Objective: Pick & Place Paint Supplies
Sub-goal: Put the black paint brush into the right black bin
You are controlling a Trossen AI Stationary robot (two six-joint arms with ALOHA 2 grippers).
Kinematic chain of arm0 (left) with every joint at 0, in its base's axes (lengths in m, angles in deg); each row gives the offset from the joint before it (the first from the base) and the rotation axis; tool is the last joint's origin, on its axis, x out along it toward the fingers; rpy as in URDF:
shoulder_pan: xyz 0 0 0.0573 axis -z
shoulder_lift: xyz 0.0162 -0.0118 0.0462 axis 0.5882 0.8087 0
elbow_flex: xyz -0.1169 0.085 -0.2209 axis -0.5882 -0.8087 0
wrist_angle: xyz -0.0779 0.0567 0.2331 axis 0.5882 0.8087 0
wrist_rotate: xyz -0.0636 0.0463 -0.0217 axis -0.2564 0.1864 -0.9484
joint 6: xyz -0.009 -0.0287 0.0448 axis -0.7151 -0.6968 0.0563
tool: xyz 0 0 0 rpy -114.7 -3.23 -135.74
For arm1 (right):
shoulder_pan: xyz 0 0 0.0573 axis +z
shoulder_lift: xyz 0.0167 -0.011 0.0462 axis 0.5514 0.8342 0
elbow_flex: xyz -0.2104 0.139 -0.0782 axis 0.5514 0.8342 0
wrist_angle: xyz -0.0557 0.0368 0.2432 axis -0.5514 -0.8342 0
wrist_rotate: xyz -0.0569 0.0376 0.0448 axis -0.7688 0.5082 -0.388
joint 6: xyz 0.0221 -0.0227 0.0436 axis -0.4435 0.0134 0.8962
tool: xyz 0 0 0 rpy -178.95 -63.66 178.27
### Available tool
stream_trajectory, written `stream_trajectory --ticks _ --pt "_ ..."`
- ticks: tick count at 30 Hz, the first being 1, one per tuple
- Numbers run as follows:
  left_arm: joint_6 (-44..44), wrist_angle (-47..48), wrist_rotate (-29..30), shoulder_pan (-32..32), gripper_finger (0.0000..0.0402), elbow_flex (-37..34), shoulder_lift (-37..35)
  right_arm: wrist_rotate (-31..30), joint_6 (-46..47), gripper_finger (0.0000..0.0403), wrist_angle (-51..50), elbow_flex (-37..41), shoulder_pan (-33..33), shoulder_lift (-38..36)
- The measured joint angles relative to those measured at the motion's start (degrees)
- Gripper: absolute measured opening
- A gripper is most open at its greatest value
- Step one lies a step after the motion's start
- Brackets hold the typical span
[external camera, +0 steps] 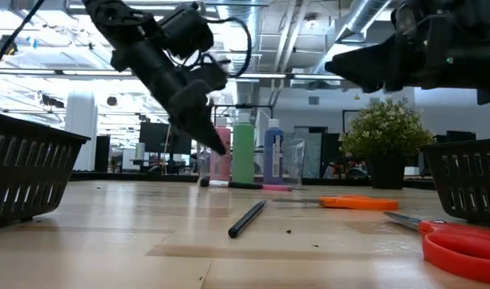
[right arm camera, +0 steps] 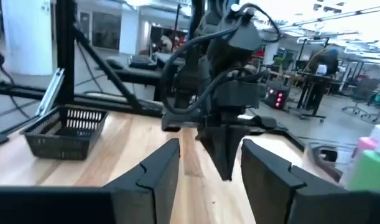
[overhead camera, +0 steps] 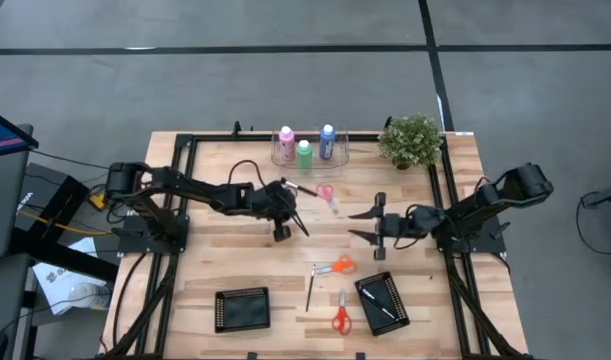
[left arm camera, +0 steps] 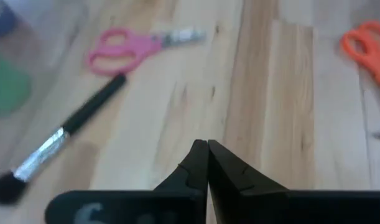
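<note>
Toward the front of the table, well short of the pink scissors [overhead camera: 325, 192]: a spare brush [overhead camera: 310, 288], lying loose on the wood with its long axis running front to back.

Closer to the pink scissors, on their front side: the left gripper [overhead camera: 301, 228], low over the wood. Shut tight, fingertips [left arm camera: 199, 163] pressed together, holding nothing. Across from it, to the right of the pink scissors: the right gripper [overhead camera: 370, 224], raised off the table, about half open, empty, waiting.

Touching or nearly touching the handles of the pink scissors: the brush being worked on [left arm camera: 65, 134]. Flat on the table, off to one side of the closed fingertips, not between them. Long axis roughly parallel to the back edge; bristle end pointing toward the left arm's side, bare handle end pointing at the pink scissors.

Beyond the pink scissors, at the back edge: the paint bottles [overhead camera: 304, 152], standing upright.

Step in hand, most likely: picking up this brush, with no catch to show for it. Next move probably calls for reopening, shifting sideways over the dark handle, turning to straddle it crosswise, then lowering and closing.
</note>
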Motion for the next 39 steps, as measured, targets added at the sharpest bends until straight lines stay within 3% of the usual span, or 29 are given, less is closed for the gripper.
stream_trajectory --ticks 6,15,18,23,39 --pt "12.0 -1.9 1.7 -2.7 0.0012 -0.1 2.5 -0.1 0.7 0.0157 -5.5 0.7 -1.7 -5.6" --pt "13.8 -2.8 9.6 -9.2 0.0073 2.6 8.2 -1.1 2.3 0.0157 -8.7 0.7 -4.5 -6.9" --pt "14.0 -2.6 11.8 -9.7 0.0061 4.8 11.6 -1.2 2.3 0.0156 -8.9 0.7 -4.9 -6.3" --pt "16.0 -4.0 16.6 -9.1 0.0007 8.2 15.2 -1.2 2.6 0.0156 -9.3 0.7 -5.0 -6.3" --pt "18.0 0.4 15.8 -8.9 0.0000 9.9 15.5 -1.1 3.0 0.0156 -10.6 0.7 -5.0 -6.3"
